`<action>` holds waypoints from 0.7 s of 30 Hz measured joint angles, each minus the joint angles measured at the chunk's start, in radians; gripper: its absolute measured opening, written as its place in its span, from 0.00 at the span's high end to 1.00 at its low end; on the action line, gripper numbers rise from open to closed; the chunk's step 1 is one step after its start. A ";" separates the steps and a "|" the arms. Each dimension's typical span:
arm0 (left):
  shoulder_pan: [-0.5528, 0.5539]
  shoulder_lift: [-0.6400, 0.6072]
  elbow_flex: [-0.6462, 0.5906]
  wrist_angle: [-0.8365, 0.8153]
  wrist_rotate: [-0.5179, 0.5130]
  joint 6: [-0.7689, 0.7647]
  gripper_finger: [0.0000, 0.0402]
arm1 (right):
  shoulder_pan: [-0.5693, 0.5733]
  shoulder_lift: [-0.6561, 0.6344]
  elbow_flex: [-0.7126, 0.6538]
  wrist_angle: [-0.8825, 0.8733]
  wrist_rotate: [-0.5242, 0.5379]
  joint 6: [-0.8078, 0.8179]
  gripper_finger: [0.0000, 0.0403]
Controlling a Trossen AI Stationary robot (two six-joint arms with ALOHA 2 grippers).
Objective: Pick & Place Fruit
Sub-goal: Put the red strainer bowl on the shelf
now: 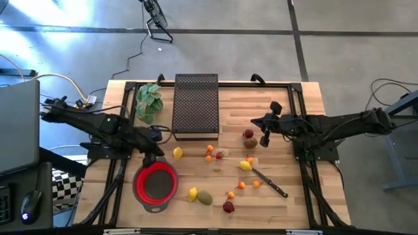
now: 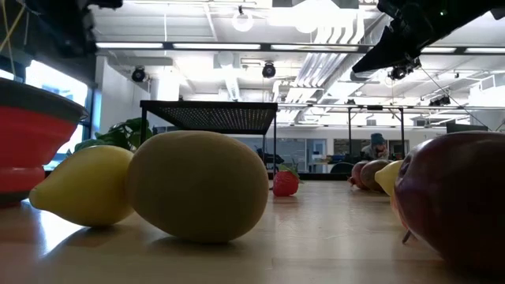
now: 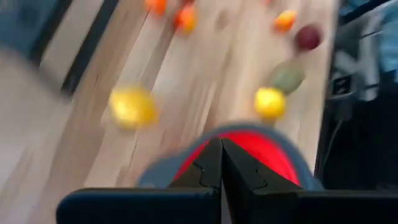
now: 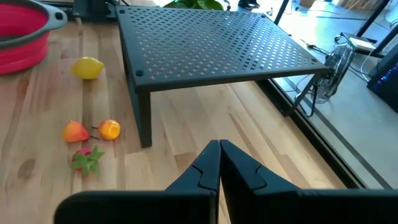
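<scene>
Centrally, a black rack (image 1: 196,105) (knife (image 1: 269,182) among fruit (image 1: 245,166)); both pincers closed, empty.

Two matte black jointed arms, the left arm (image 1: 98,125) and right arm (image 1: 339,124), each ending in two flat black fingers (image 4: 205,168) with notched inner edges.

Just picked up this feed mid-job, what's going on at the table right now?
Nothing is held yet. The left gripper hangs shut just above the red bowl, which looks empty. The right gripper waits shut beside the black mesh stand. The fruit lies loose on the wooden table: lemons, small orange ones, a dark red one and an olive-green one. A knife lies among them.
</scene>
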 joint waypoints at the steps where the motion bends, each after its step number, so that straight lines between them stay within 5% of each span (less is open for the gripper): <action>1: -0.010 0.018 0.026 -0.065 0.001 -0.051 1.00 | -0.002 0.000 0.000 0.000 0.000 0.000 0.99; 9: -0.073 0.101 0.097 -0.373 0.094 -0.363 1.00 | -0.003 0.000 0.000 0.000 0.000 0.000 0.99; 16: -0.095 0.126 0.097 -0.406 0.110 -0.382 0.99 | -0.003 0.000 0.000 -0.001 0.000 0.000 0.99; 21: -0.094 0.131 0.097 -0.419 0.105 -0.384 0.86 | -0.003 0.000 0.000 -0.001 0.000 0.000 0.99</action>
